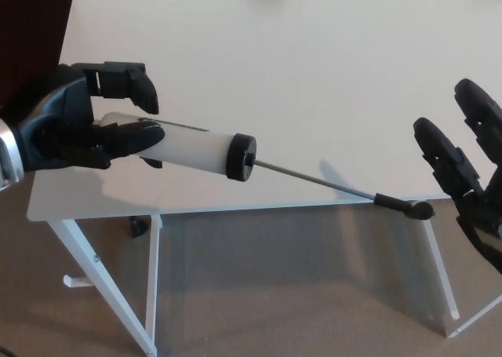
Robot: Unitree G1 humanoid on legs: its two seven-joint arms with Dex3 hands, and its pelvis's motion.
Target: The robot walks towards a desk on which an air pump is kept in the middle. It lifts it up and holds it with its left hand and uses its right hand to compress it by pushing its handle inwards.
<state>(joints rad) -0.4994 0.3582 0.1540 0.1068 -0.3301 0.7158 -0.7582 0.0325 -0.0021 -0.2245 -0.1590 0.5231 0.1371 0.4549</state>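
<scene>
Nearest to me, at the bottom of the view, is the carpet floor and the white legs of the desk, seen under its front edge.

My right hand comes in at the lower right, past the desk's front corner. Its black fingers are spread apart and it holds nothing. It sits just beside the end of the pump's handle, to the right of it, and I see a small gap between the two, so I read them as apart, not touching.

The air pump lies across the picture, tilted down from left to right, held up off the desk. Its thin metal rod is drawn far out of the black cap at the end of the white tube, and the dark handle at the rod's tip hangs just past the desk's front edge.

My left hand is at the left, clamped around the rear end of the white tube, fingers over the top and thumb under it.

Behind all of this the pale desk stretches to the top of the view, with faint shadows of the pump and of my right hand on it.
</scene>
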